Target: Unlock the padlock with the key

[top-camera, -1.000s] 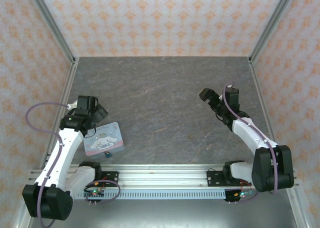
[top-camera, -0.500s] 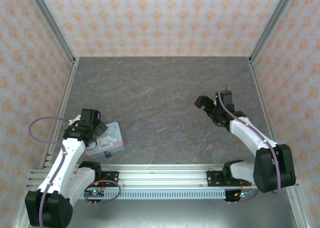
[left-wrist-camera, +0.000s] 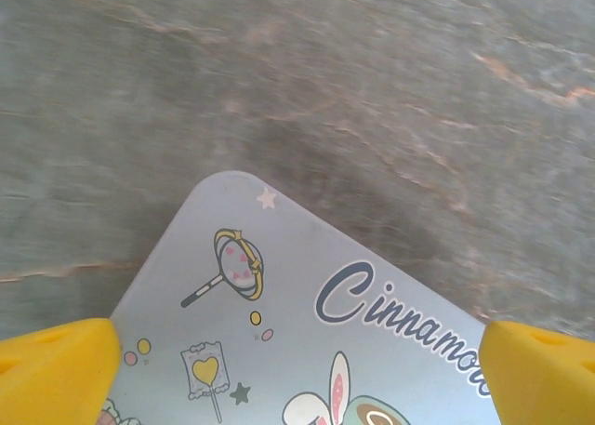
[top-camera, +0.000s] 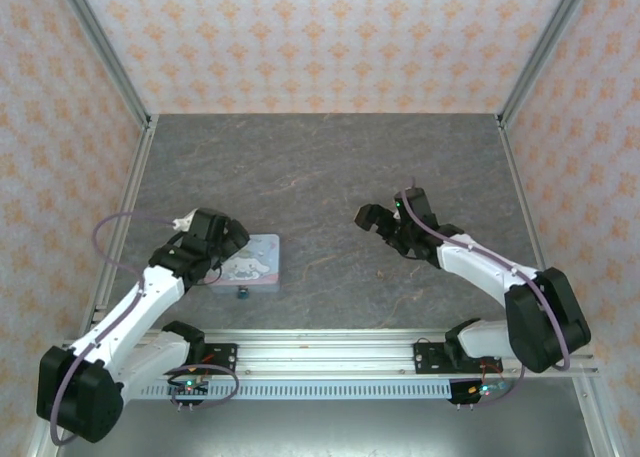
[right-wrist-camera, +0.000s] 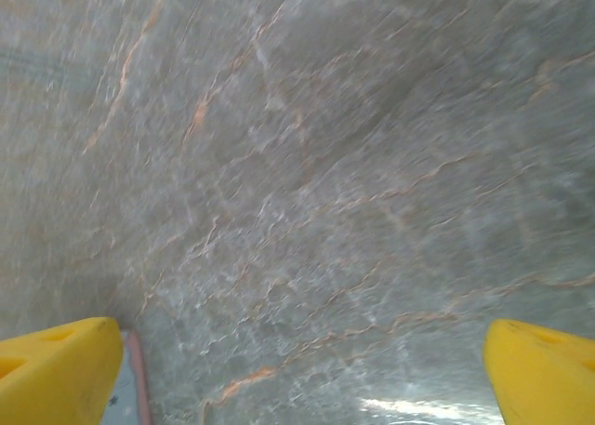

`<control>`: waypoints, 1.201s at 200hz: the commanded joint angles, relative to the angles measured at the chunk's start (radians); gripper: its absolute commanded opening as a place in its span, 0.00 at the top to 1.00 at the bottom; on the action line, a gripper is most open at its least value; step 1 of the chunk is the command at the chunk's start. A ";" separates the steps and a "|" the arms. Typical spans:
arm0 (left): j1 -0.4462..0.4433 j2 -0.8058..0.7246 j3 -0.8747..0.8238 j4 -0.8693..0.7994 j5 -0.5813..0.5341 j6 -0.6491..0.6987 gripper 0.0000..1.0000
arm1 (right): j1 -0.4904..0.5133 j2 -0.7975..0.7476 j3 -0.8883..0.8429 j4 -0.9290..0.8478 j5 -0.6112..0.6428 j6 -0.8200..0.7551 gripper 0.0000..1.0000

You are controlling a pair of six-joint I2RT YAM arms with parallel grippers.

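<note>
The tin (top-camera: 262, 259) slides toward 3 o'clock under the wide-open left gripper (top-camera: 232, 245), padlock (top-camera: 241, 294) at its 6 o'clock edge, as the right gripper (top-camera: 378, 229), also spread and empty, swings toward 9 o'clock to meet it

From my left wrist camera, the lid of the pastel tin (left-wrist-camera: 279, 351) carries the one word I can read: "Cinnamo", in dark blue cursive. The letters slant down toward 4 o'clock, where the rest is cut off. The small drawings printed around it, a star, a heart and a hand mirror, bear no lettering. Seen from overhead, the tin's print is too small for me to read, as is any marking on the padlock (top-camera: 241, 294) at its 6 o'clock edge.
</note>
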 commanded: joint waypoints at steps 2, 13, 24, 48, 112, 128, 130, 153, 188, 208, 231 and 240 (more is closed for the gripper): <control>-0.106 0.099 0.036 0.088 0.041 -0.107 0.00 | 0.051 0.030 0.039 0.062 0.003 0.053 0.01; -0.163 0.158 0.074 0.113 0.024 -0.119 0.00 | 0.082 0.045 0.037 0.080 0.003 0.074 0.01; -0.214 0.219 0.119 0.132 0.013 -0.119 0.00 | 0.106 0.056 0.035 0.095 0.004 0.094 0.01; -0.252 0.324 0.214 0.118 0.010 -0.080 0.00 | 0.139 0.056 0.009 0.133 -0.002 0.143 0.01; -0.154 0.304 0.276 0.026 -0.020 0.114 0.00 | 0.221 -0.056 -0.101 0.177 0.053 0.284 0.08; -0.113 0.310 0.253 0.063 0.040 0.159 0.00 | 0.254 -0.056 -0.112 0.204 0.066 0.320 0.14; -0.109 0.310 0.248 0.067 0.050 0.163 0.00 | 0.258 -0.055 -0.113 0.208 0.067 0.324 0.15; -0.086 0.304 0.206 0.139 0.134 0.211 0.00 | 0.302 -0.021 -0.104 0.247 0.079 0.353 0.21; -0.086 0.279 0.137 0.228 0.228 0.223 0.00 | 0.350 0.069 -0.064 0.302 0.076 0.383 0.34; -0.086 0.266 0.085 0.293 0.274 0.196 0.00 | 0.360 0.119 -0.055 0.345 0.066 0.407 0.46; -0.092 0.257 0.030 0.370 0.312 0.149 0.00 | 0.362 0.148 -0.051 0.377 0.070 0.420 0.55; -0.098 0.255 0.017 0.399 0.320 0.132 0.00 | 0.362 0.149 -0.047 0.374 0.078 0.416 0.57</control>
